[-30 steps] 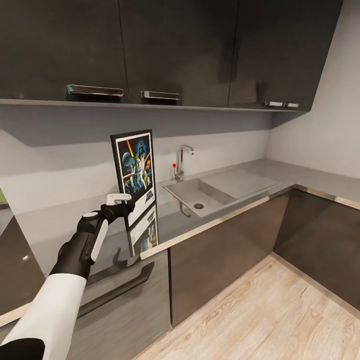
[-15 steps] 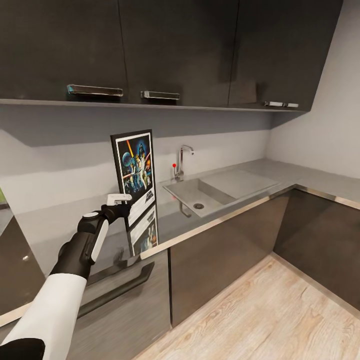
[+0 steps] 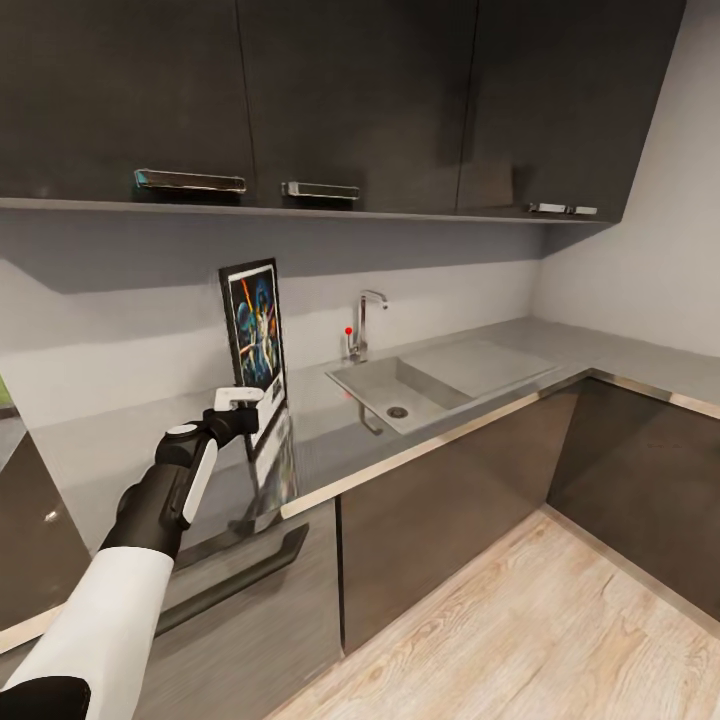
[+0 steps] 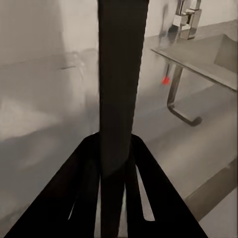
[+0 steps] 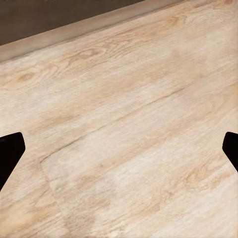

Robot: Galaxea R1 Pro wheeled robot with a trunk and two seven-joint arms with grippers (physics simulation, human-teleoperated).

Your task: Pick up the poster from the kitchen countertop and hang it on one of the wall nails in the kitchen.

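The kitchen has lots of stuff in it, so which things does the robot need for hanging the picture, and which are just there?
Needed:
poster, gripped by the left gripper
countertop under it
wall, though no nail can be made out

Just there:
sink
tap
cupboards
floor

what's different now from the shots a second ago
The poster has turned about its upright axis: a second ago its face was broad toward the head camera, now it looks narrower, angled more edge-on. The left gripper stays clamped on its lower edge, at about the same spot above the kitchen countertop. Sink, tap and camera view are unchanged.
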